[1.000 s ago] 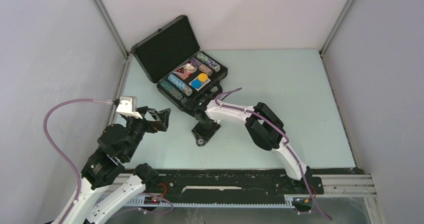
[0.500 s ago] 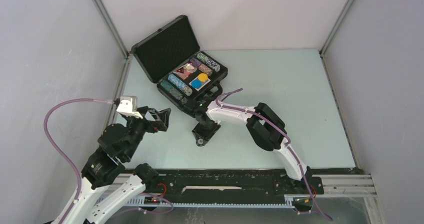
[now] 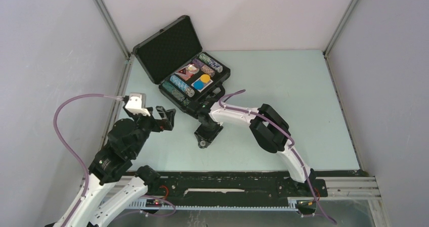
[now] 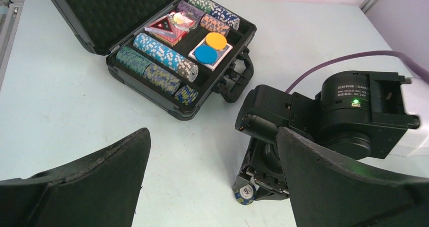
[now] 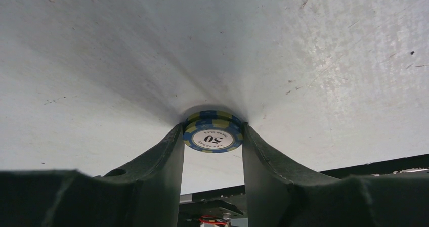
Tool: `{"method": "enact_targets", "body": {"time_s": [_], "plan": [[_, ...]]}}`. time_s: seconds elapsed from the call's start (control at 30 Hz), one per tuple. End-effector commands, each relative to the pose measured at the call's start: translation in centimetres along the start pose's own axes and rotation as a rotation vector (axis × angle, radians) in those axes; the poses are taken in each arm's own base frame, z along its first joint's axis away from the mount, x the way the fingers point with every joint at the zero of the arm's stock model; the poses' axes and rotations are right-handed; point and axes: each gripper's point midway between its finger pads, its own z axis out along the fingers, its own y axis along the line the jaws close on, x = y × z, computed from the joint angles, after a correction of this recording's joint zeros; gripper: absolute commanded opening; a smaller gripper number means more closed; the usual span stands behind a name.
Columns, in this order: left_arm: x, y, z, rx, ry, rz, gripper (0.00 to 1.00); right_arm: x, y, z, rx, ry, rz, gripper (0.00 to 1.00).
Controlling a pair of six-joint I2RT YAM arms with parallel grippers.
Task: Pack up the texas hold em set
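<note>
The open black poker case [image 3: 182, 67] lies at the table's back left, its lid up; it also shows in the left wrist view [image 4: 167, 50]. Rows of chips [image 4: 164, 60], a card deck [image 4: 169, 27] and blue and yellow buttons [image 4: 210, 47] fill its tray. My right gripper [image 3: 203, 142] is shut on a small stack of blue-and-yellow "50" chips [image 5: 212, 131], fingertips down at the table; the chips also show in the left wrist view [image 4: 244, 194]. My left gripper [image 3: 166, 120] is open and empty, raised left of the right gripper.
The case's handle [image 4: 235, 80] points toward my right arm's wrist [image 4: 354, 113]. Grey walls enclose the table on three sides. A black rail [image 3: 227, 184] runs along the near edge.
My left arm has shifted a little right and forward. My right gripper and the chips have not moved.
</note>
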Motion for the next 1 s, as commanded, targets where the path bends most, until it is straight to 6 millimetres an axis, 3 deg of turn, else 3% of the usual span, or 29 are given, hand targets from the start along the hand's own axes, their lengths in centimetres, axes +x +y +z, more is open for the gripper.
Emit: {"method": "enact_targets", "body": {"time_s": [0.0,0.3,0.47,0.6,0.8,0.97], "plan": [[0.9,-0.1,1.0,0.002,0.029,0.019,1.0,0.1,1.1,-2.5,-0.066,0.025,-0.038,0.0],[1.5,-0.2,1.8,-0.003,0.062,-0.009,1.0,-1.1,0.3,-5.6,-0.13,0.03,-0.062,0.0],[2.9,-3.2,2.2,0.111,0.129,-0.155,1.0,-2.6,-1.1,-6.7,-0.144,0.051,-0.051,0.0],[5.6,-7.1,2.5,0.279,0.221,-0.364,1.0,-4.4,-2.6,-7.9,-0.176,0.025,-0.039,0.0],[9.3,-11.0,3.4,0.517,0.232,-0.602,1.0,-6.8,-4.3,-9.0,-0.238,0.036,-0.065,0.0],[12.9,-11.6,4.9,0.488,0.292,-0.58,1.0,-8.2,-5.9,-9.4,-0.204,0.033,-0.094,0.0]]}}
